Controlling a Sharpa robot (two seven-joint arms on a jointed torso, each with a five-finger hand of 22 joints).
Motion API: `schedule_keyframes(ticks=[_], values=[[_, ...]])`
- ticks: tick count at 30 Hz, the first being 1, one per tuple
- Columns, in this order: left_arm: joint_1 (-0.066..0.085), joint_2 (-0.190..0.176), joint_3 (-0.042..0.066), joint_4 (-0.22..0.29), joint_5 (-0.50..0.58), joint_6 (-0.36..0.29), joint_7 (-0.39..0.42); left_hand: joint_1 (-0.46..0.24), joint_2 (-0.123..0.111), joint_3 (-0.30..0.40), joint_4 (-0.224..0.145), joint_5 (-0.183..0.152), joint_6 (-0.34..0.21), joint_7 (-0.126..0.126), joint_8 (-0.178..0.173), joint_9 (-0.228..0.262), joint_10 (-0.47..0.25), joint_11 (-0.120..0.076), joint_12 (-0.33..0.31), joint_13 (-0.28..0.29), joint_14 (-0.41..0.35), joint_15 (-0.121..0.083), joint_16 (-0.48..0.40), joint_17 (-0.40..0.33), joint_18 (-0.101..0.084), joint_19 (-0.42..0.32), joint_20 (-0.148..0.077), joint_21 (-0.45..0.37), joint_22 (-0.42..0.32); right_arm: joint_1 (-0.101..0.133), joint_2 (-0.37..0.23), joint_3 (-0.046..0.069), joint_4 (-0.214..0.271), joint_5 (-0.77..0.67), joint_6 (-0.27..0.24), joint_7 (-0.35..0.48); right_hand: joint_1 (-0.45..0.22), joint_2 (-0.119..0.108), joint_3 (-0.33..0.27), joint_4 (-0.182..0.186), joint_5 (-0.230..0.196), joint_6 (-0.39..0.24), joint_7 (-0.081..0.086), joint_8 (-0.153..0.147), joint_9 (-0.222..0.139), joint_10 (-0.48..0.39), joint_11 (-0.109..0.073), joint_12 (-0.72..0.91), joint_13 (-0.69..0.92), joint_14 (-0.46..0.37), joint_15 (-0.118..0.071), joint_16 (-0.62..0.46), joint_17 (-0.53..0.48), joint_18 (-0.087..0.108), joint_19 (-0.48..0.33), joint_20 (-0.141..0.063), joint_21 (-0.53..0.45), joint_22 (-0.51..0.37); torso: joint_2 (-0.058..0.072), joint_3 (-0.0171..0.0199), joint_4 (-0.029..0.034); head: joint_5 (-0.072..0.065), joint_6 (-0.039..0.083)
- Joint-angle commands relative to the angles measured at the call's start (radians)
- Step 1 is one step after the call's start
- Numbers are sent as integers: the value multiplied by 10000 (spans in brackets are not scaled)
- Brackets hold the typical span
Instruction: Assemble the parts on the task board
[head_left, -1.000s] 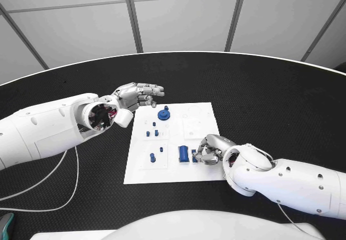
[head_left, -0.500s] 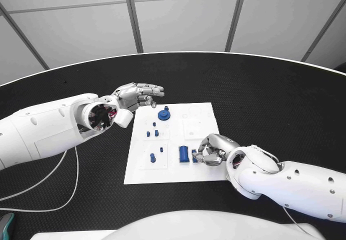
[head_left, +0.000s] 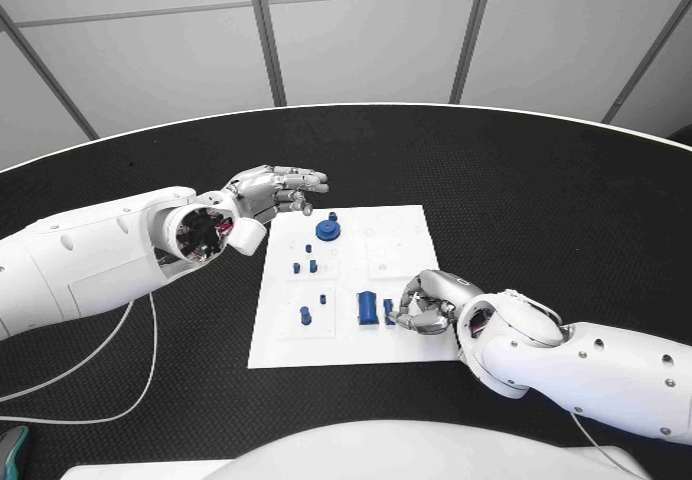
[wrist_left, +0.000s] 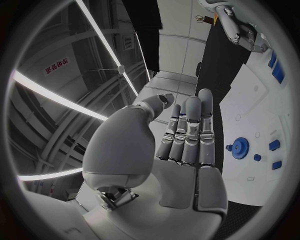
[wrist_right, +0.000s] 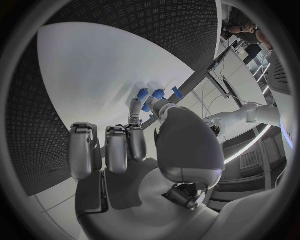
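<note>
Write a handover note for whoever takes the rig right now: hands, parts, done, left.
Left robot hand: holds nothing, fingers apart, above the table off the board's far left corner.
Right robot hand: at the board's near right side, fingertips on a small blue part; a firm hold cannot be told.
Parts: gear at the far end, small pegs mid-board, block beside the right robot hand.
Done: cannot tell what is seated.
Left: finish the piece at the right robot hand, then the rest.
</note>
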Motion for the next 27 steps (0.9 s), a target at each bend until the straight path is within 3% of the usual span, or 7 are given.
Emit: schedule_keyframes(ticks=[1,17,20,27], values=[[0,0,0,-1,0,-3,-1,11,107,-6,59,38,-65,-33,22,-12,-56,13,57,-12,-82,9,25,-12,157,-30,62,-29,-8,0,22,-1,-44,0,63,0,170,-19,23,-111,-113,-30,-48,45,-4,593,-100,22,1983,952,-74,1,2283,-151,985,-77,0,2534,5,-8,10,5,-18],[0,20,0,-12,0,4,-7,11,107,-6,59,38,-65,-33,22,-12,-56,13,57,-12,-82,9,25,-12,157,-30,62,-29,-8,-4,424,-3,-601,0,123,-75,545,-45,73,-325,-513,-27,-66,50,-38,602,-115,38,2000,954,-85,4,2293,-153,987,-88,11,2537,6,1,5,28,-63],[0,14,0,-14,0,3,-9,11,107,-6,59,38,-65,-33,22,-12,-56,13,57,-12,-82,9,25,-12,157,-30,62,-29,-8,-5,370,-3,-543,0,24,-68,551,-44,74,-328,-518,-26,-66,51,-39,605,-116,46,2005,954,-85,5,2294,-155,989,-88,20,2539,-4,4,-10,50,-88],[-2,38,0,-65,0,14,9,16,107,-6,71,38,-77,-30,26,-14,-75,17,72,-16,-89,12,29,-17,157,-27,65,-40,-17,-3,-44,2,-46,0,-366,151,468,-35,39,-251,-517,-16,-44,51,-50,599,-102,29,1996,951,-81,-3,2278,-152,987,-88,7,2536,-32,-7,-38,54,-24]])
